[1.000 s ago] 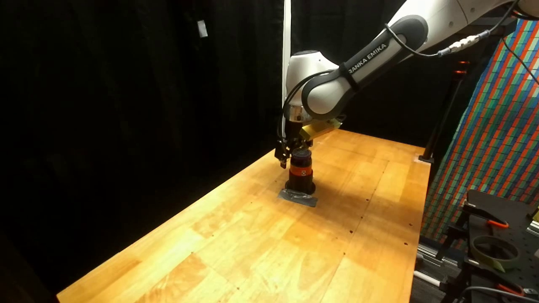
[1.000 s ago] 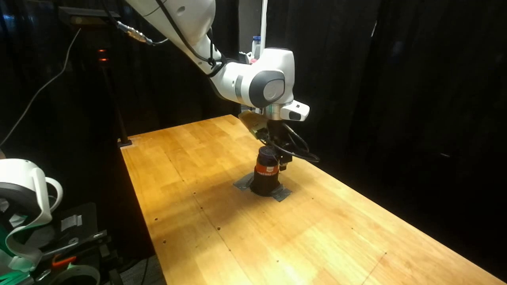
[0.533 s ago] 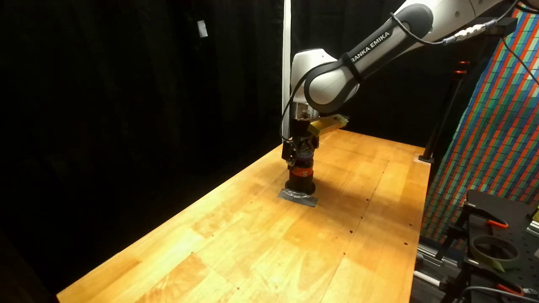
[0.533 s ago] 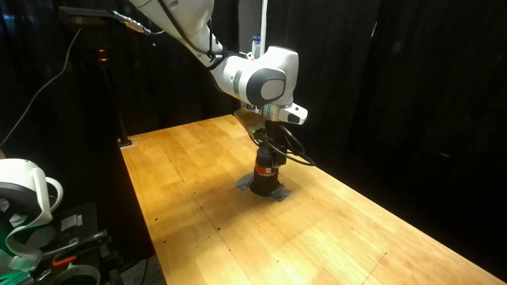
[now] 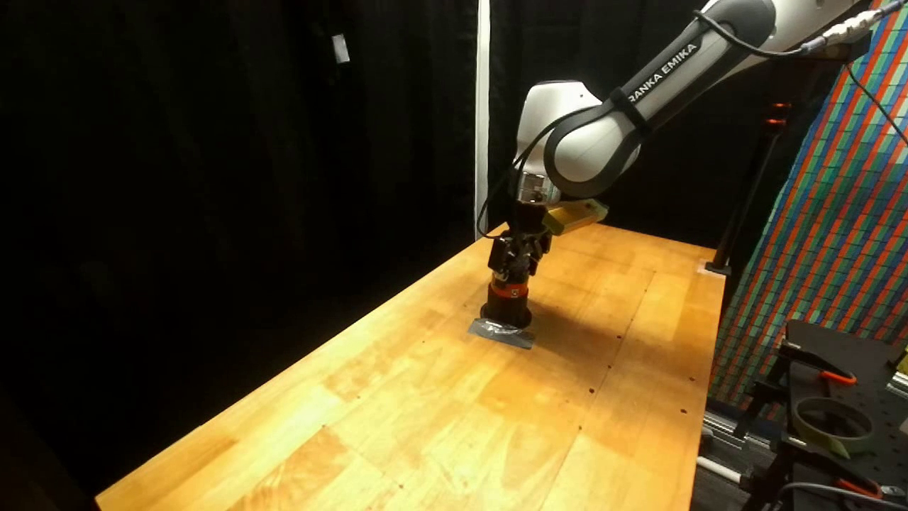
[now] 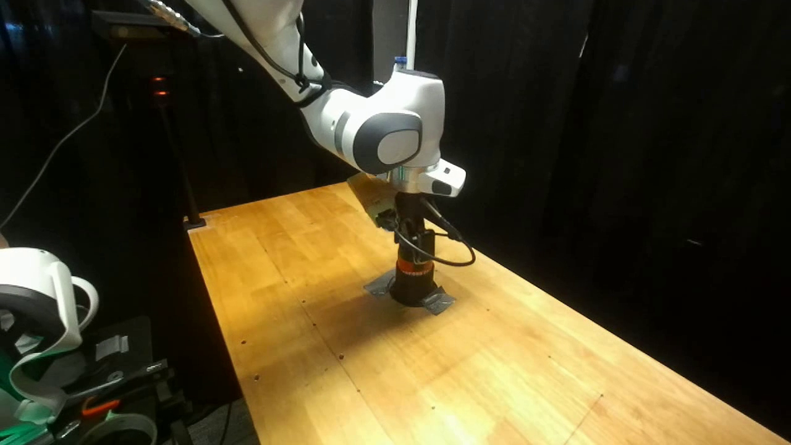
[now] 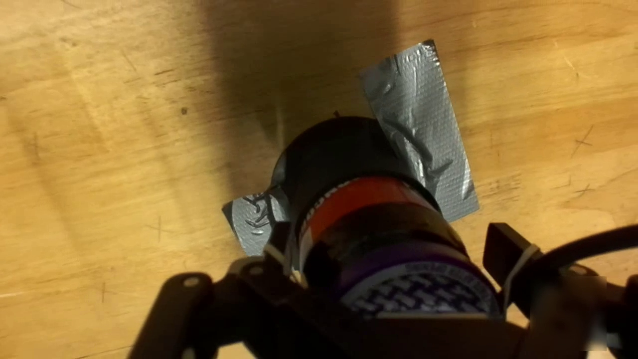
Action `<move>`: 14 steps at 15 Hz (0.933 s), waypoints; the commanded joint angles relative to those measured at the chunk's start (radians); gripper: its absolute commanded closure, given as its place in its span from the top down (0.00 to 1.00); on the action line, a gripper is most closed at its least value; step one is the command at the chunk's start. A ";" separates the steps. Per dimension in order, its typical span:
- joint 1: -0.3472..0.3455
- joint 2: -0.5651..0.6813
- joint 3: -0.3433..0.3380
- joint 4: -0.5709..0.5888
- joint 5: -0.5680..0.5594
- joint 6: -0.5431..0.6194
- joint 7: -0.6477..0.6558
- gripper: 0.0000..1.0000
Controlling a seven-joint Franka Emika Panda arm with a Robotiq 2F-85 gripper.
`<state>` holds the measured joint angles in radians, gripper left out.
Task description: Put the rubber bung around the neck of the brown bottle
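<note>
The brown bottle stands upright in a black cup-like holder on the table. Its orange label shows in both exterior views. In the wrist view the bottle shows a purple cap with a patterned top. My gripper is open, with one finger on each side of the bottle's upper part. A gap shows between the right finger and the cap; contact on the left cannot be told. In both exterior views the gripper hides the cap. No separate rubber bung can be made out.
Grey tape holds the black holder to the wooden table. A cable loops beside the gripper. A black shelf with a tape roll stands beyond the table's edge. A dark post stands at a far corner.
The arm has moved sideways, to the right in an exterior view, and raised the gripper slightly. The fingers have gone from beside the cap to around the bottle's top. The bottle has not moved.
</note>
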<state>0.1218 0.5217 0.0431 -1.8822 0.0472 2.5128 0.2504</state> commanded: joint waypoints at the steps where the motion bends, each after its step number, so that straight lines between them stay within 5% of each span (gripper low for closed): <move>1: -0.005 -0.108 0.016 -0.167 0.023 0.074 -0.036 1.00; 7: 0.002 -0.185 0.014 -0.311 0.015 0.218 -0.036 1.00; 8: 0.011 -0.197 0.004 -0.339 0.002 0.260 -0.024 0.75; 9: 0.012 -0.208 0.006 -0.364 0.004 0.296 -0.024 0.74; 14: 0.111 -0.276 -0.079 -0.545 -0.060 0.608 0.040 0.34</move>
<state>0.1522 0.3522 0.0390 -2.2543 0.0386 2.9779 0.2332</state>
